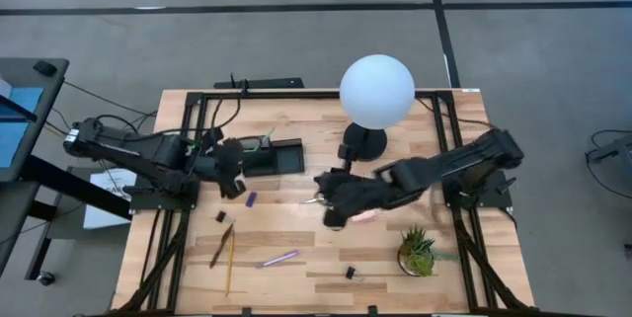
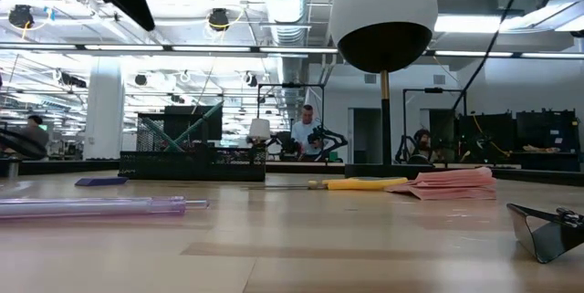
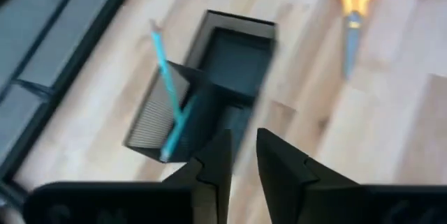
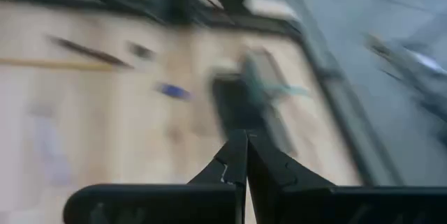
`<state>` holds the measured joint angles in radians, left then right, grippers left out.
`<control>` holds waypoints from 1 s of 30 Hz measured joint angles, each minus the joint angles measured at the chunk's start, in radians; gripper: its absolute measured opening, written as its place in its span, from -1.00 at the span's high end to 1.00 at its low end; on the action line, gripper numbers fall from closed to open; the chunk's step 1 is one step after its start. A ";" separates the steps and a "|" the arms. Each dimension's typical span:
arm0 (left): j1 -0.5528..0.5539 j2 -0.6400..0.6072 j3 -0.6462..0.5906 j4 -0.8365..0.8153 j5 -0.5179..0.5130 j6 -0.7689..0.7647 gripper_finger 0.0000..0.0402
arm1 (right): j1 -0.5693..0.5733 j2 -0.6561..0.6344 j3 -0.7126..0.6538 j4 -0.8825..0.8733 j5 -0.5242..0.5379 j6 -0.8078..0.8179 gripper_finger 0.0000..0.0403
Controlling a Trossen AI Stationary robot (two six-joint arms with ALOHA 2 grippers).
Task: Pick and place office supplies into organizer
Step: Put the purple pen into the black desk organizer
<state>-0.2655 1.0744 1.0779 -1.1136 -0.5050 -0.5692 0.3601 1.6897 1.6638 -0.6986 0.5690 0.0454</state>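
The black organizer (image 1: 272,157) stands on the table's far left part. A teal pen (image 3: 166,91) leans in its taller cup, and its lower tray (image 3: 234,55) shows beside it. My left gripper (image 1: 232,174) hovers just near-left of the organizer, open by a narrow gap (image 3: 241,161), holding nothing. My right gripper (image 1: 331,200) is shut (image 4: 246,158) and raised above the yellow-handled scissors (image 2: 365,183) and the pink sticky-note pad (image 2: 447,183), which lie flat mid-table. A small blue piece (image 1: 251,198), a brown pen (image 1: 221,246), a yellow pencil (image 1: 229,266), a purple pen (image 1: 279,258) and a black clip (image 1: 221,216) lie on the near left.
The white globe lamp (image 1: 376,90) stands on its round black base (image 1: 363,142) behind the right gripper. A green potted plant (image 1: 417,251) sits near the right front. Another black clip (image 1: 350,272) lies by the near edge. People show in the room beyond the table.
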 joint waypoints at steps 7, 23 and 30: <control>-0.216 -0.005 0.000 -0.011 -0.066 -0.192 0.86 | -0.036 -0.225 -0.346 0.361 -0.370 -0.077 1.00; -0.534 0.000 -0.112 0.013 -0.341 -0.539 1.00 | -0.004 0.305 -1.044 2.256 -0.481 -0.069 1.00; -0.534 0.001 -0.112 0.014 -0.337 -0.566 1.00 | -0.084 0.365 -0.837 1.882 -0.762 -0.075 0.97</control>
<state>-0.7994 1.0752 0.9657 -1.1000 -0.8423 -1.1351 0.2760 2.0543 0.8273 1.1831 -0.1927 -0.0301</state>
